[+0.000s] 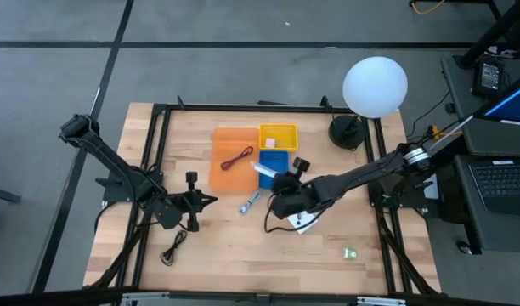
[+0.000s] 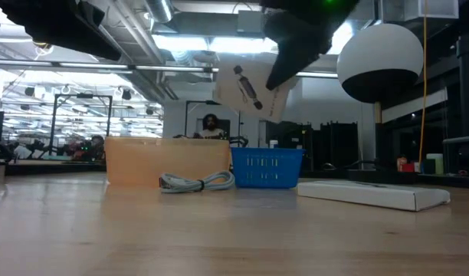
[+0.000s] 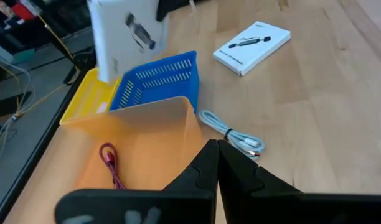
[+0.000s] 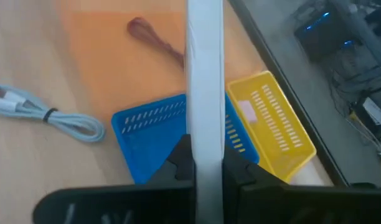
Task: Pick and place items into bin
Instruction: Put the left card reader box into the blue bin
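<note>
White card edge-on, upright, in right gripper.

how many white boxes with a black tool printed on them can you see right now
2. One white box is held in the air by the right gripper above the blue basket; the other white box lies flat on the wooden table. Others may be hidden.

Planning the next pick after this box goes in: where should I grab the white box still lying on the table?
The white box lies flat on the bare wood, apart from the blue bin and the coiled pale cable. I would come straight down and close the fingers across its two long edges near the middle, since that is its narrower span. The right gripper already holds the other white box on edge, by its two broad faces.
</note>
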Tool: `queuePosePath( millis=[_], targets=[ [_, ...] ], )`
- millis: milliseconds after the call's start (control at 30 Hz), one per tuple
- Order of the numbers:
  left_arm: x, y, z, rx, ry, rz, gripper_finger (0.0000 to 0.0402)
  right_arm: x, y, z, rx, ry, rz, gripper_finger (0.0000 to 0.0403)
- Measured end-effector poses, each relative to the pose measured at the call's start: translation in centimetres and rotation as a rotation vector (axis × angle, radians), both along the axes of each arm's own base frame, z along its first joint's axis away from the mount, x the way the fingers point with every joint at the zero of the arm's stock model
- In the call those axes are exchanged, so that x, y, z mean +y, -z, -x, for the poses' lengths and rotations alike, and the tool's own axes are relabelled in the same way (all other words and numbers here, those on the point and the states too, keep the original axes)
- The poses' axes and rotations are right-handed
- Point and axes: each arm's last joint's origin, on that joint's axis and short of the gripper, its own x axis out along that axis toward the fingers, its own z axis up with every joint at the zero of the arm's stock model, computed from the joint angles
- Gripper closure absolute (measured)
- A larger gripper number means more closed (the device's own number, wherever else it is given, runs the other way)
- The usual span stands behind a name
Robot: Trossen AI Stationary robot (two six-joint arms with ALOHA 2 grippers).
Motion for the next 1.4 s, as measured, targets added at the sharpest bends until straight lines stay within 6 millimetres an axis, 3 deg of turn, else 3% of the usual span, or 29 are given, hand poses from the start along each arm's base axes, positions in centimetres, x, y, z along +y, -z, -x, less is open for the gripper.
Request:
queuePosePath(
  millis=[167, 400, 600, 1400],
  targets=[
    [0.0, 0.0, 0.0, -0.007, -0.011, 0.021, 0.0400, -1.1, -1.3, 2.5, -0.183, 0.017, -0.059, 0.0388],
    [-0.1, -0.2, -0.1, -0.033, -0.015, 0.046, 0.0400, -3.4, -2.3, 5.1, -0.376, 0.160, -0.323, 0.0388],
    [-0.2, -0.3, -0.2, -0.044, -0.015, 0.054, 0.0400, -4.1, -2.2, 4.1, -0.427, 0.218, -0.458, 0.0388],
    [-0.6, -1.4, -0.9, -0.115, 0.075, -0.054, 0.0400, -5.3, 2.0, 1.6, -0.529, 0.562, -0.781, 0.0388]
  ],
)
